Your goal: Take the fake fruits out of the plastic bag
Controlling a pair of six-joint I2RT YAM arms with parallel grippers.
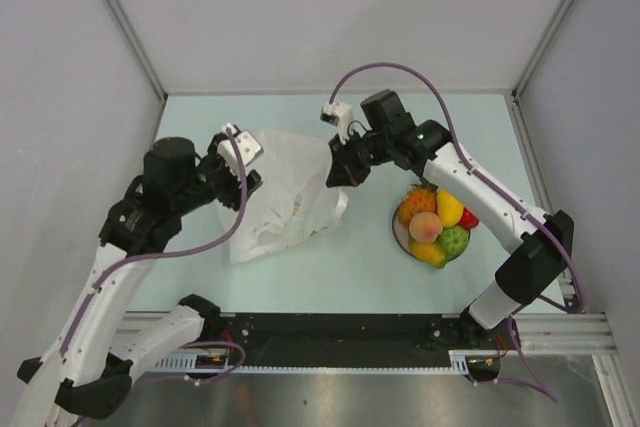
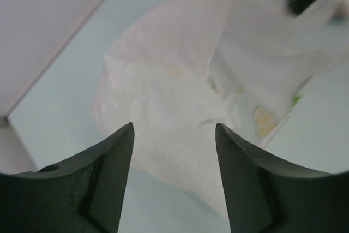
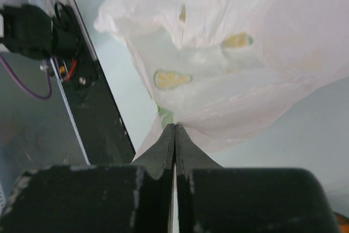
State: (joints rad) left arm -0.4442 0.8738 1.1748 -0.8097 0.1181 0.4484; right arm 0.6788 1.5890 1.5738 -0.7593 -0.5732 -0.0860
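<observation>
Pale worktop (image 1: pixel 330 277) between white walls: bag pinched by one arm, fruits heaped on a plate.

Right fingers (image 3: pixel 174 129) are pressed together with a fold of the plastic bag (image 3: pixel 234 69) caught at their tips. From there the bag's body spreads ahead of them toward the other arm as a crumpled heap with no clear long axis. Left fingers (image 2: pixel 174 129) are spread with nothing between them, just above the bag's opposite end, the film lying ahead of and below their tips. Yellow-and-green patches show through the film, and whether they are print or a fruit left inside cannot be told. Well behind the right fingers, the fake fruits (image 1: pixel 435 222) are piled on a round plate (image 1: pixel 397 232). The right arm seems to have the hold, so the free left arm is better placed to work the far end.
</observation>
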